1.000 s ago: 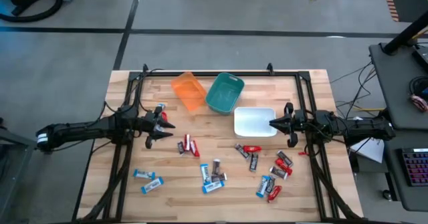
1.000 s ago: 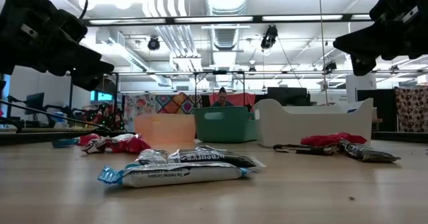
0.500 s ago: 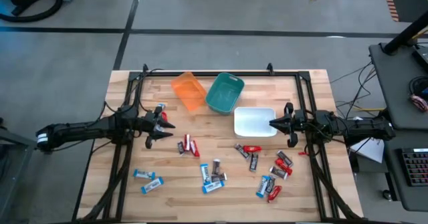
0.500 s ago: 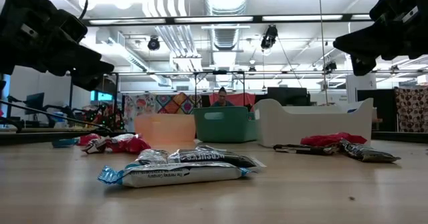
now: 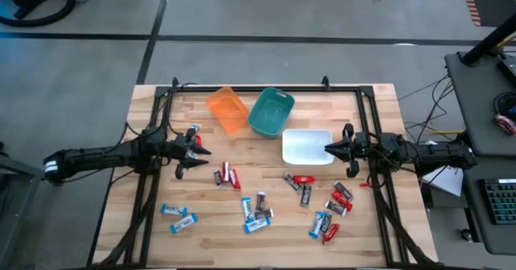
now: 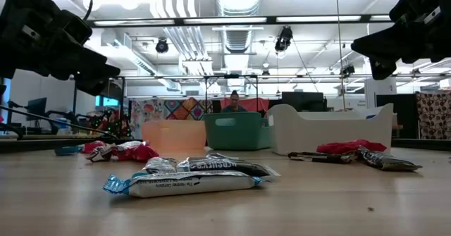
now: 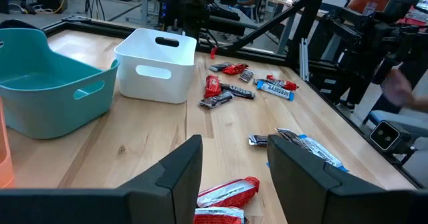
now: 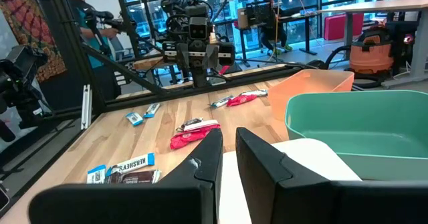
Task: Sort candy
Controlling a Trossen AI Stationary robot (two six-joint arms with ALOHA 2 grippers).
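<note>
No change is seen between the earlier pictures and now. The left gripper [image 5: 196,151] and right gripper [image 5: 331,149] are found exactly where they hung, above the table [image 5: 210,230], and no piece of the candy [image 5: 256,207] has been shifted.

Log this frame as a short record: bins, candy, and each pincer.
bins: orange bin, teal bin, white bin, grouped at the table's far middle
candy: wrapped bars scattered on the wood, none seen in a bin
left pincer: open, empty, above the table's left side
right pincer: open, empty, at the white bin's right edge
</note>
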